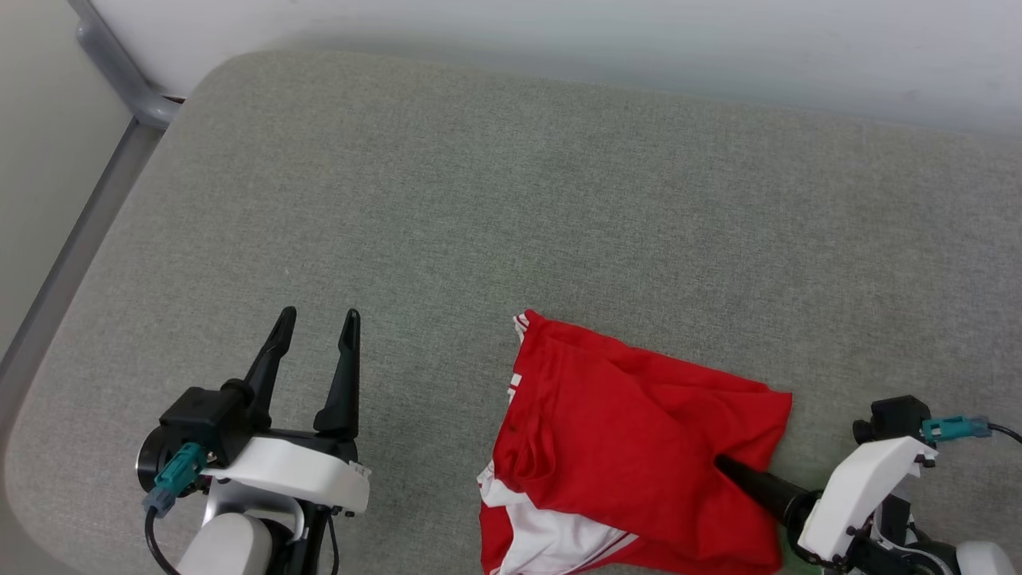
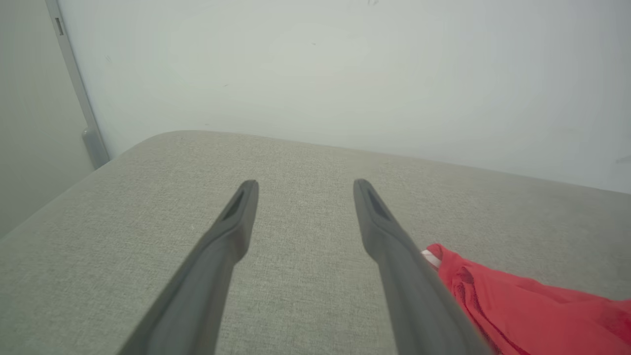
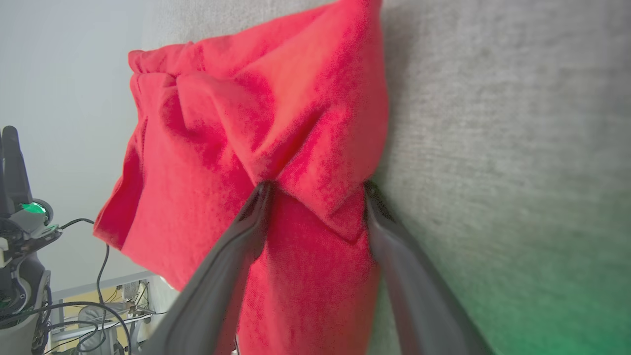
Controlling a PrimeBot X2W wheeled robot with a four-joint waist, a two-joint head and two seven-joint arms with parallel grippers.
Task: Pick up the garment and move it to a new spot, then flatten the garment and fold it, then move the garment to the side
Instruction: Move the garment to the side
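Observation:
The garment (image 1: 639,431) lies folded in a rumpled red packet on the grey padded surface (image 1: 511,200), near its front edge, with white sleeve and striped trim showing at its lower left. My right gripper (image 3: 315,187) is open, its two fingers straddling a raised fold of the garment (image 3: 256,123) at the right edge. From the head camera one dark finger (image 1: 750,479) runs in under the cloth. My left gripper (image 1: 319,314) stands open over bare surface, left of the garment (image 2: 517,305), with nothing between its fingers (image 2: 231,231).
A pale wall (image 1: 559,32) closes off the back of the padded surface. A grey metal post (image 1: 120,72) runs along the upper left, beyond the surface's rounded left corner. Bare surface stretches behind and to the left of the garment.

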